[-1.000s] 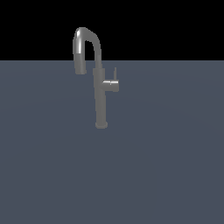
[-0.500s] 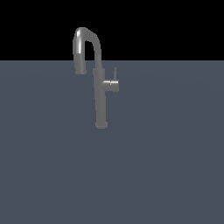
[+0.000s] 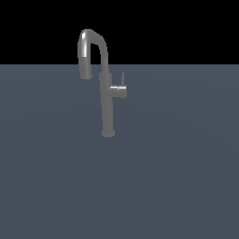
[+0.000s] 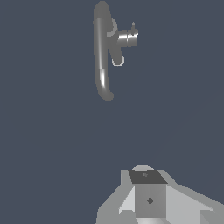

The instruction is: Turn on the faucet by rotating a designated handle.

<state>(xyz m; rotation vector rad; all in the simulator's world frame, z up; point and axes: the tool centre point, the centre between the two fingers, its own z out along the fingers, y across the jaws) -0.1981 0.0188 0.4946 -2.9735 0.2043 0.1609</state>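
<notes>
The faucet is a tall dark-grey post with a hooked gooseneck spout whose nozzle points down on the exterior view's left. The handle is a short grey stub jutting from the post toward the exterior view's right, with a thin pin lever standing upright at its end. The wrist view looks down on the faucet and the handle from above. My gripper shows only in the wrist view, as one grey block with no gap, well apart from the faucet and holding nothing. No arm shows in the exterior view.
The faucet stands on a flat dark blue-grey surface that fills both views. Above its far edge the exterior view is black.
</notes>
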